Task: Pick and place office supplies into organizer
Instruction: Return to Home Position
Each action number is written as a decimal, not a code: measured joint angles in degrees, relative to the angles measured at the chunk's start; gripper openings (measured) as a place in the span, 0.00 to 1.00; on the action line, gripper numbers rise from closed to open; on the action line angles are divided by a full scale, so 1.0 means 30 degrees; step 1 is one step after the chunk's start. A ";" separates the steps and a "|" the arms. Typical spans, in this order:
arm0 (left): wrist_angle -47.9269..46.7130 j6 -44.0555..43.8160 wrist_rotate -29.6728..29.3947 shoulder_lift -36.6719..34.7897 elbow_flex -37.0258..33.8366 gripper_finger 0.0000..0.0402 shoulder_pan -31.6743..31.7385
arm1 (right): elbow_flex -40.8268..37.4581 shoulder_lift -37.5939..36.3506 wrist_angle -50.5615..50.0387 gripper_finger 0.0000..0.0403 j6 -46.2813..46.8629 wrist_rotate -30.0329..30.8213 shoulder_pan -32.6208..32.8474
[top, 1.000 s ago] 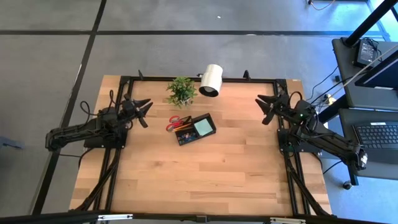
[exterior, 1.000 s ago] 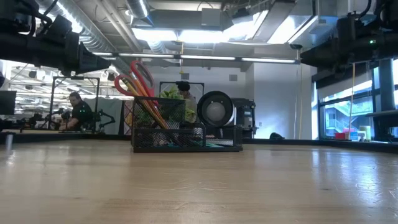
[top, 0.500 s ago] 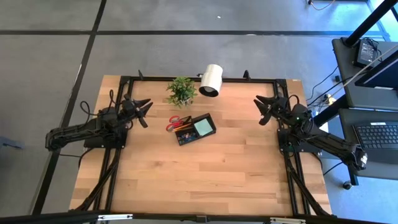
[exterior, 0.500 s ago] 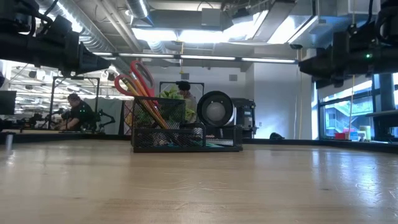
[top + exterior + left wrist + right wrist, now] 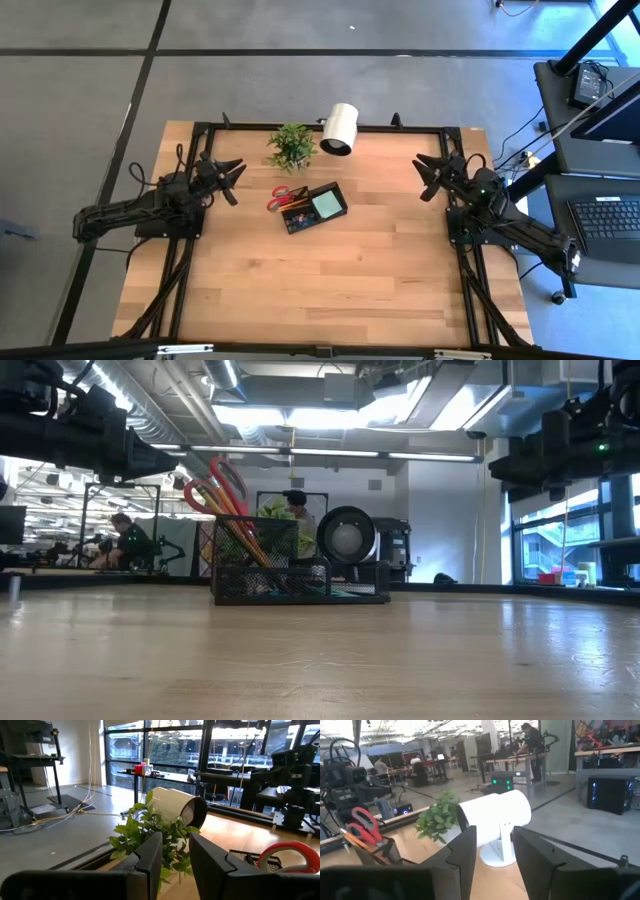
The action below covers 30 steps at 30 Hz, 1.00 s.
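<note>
With the left gripper (image 5: 236, 182) and right gripper (image 5: 420, 177) both released and empty, and the organizer (image 5: 316, 208) at three o'clock from the left one, fold your arms back high, clear of the scissors (image 5: 285, 196).

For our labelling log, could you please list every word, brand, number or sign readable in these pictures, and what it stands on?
None can be read. The organizer, red-handled scissors, note pad and white lamp show no lettering; the colourful wall panel in the room behind is too blurred to read.
</note>
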 joint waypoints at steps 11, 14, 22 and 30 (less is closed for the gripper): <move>0.0000 -0.0022 0.0000 0.0043 0.0007 0.23 0.0000 | -0.0058 0.0293 -0.1668 0.33 -0.0124 0.0138 0.0007; -0.0008 -0.0022 0.0000 0.0043 0.0007 0.23 0.0000 | -0.0058 0.0294 -0.1714 0.33 -0.0130 0.0138 0.0007; 0.0000 -0.0022 0.0000 0.0043 0.0007 0.23 -0.0007 | -0.0058 0.0294 -0.1701 0.33 0.0369 0.0123 0.0007; 0.0000 -0.0022 0.0000 0.0043 0.0007 0.23 -0.0003 | -0.0058 0.0294 -0.1698 0.33 0.0358 0.0123 0.0007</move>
